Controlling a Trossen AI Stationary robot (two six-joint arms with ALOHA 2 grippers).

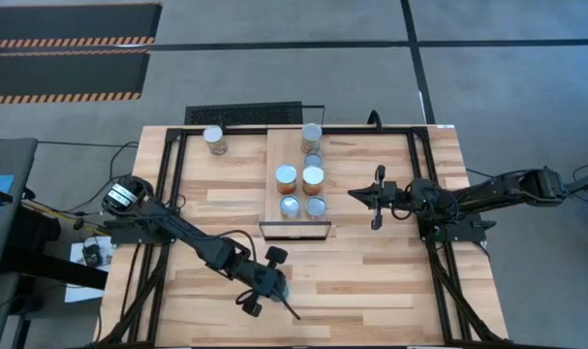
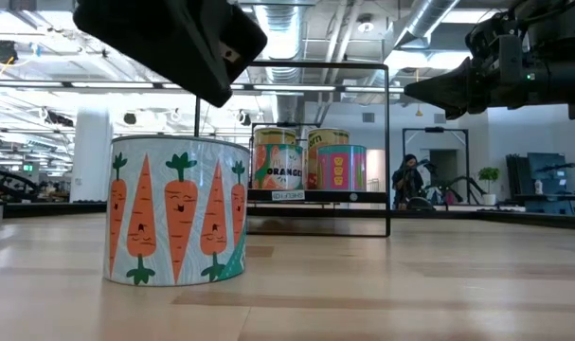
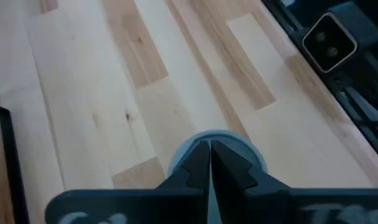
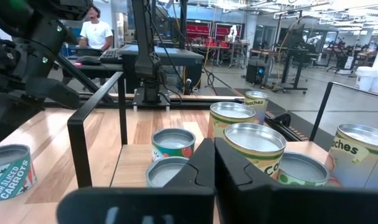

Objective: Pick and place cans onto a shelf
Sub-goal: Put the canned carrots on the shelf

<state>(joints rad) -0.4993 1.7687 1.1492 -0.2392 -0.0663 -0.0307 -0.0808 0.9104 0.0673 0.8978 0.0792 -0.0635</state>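
Now the left gripper [image 1: 270, 287] hangs right over the carrot can [image 2: 177, 210], just in front of the shelf [image 1: 274, 155] on the table [image 1: 371, 281]. Its jaws are pressed together, so they should open wide, then drop straight down around it. The right gripper [image 1: 375, 197] waits beside the shelf, jaws together too.

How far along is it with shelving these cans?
Six cans stand on the shelf. The left pincer hangs shut over a carrot can, not gripping it. That can and a second can left of the shelf remain. The right pincer waits beside the shelf.
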